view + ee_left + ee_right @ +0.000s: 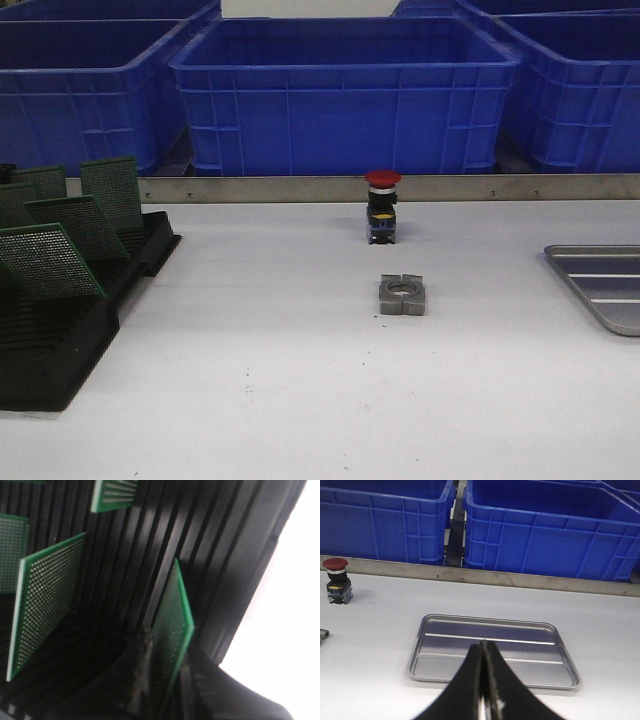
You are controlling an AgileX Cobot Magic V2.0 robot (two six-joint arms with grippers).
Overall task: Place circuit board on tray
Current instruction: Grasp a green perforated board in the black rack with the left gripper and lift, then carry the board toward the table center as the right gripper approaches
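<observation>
In the left wrist view my left gripper [166, 652] has a finger on each side of a green circuit board [175, 610] seen edge-on, and appears shut on it. The board stands in the black slotted rack [150, 540], with other boards [47, 600] standing nearby. In the front view the rack [60, 340] holds several green boards [45, 262] at the left; neither gripper shows there. My right gripper [484, 647] is shut and empty, hovering at the near edge of the grey metal tray [445, 625]. The tray's corner [600, 285] shows at the right in the front view.
Blue plastic bins [345, 95] line the back behind a metal strip [300, 188]. A red-capped push button [382, 205] and a grey metal block with a hole [402, 295] sit mid-table. The button also shows in the right wrist view [336, 580].
</observation>
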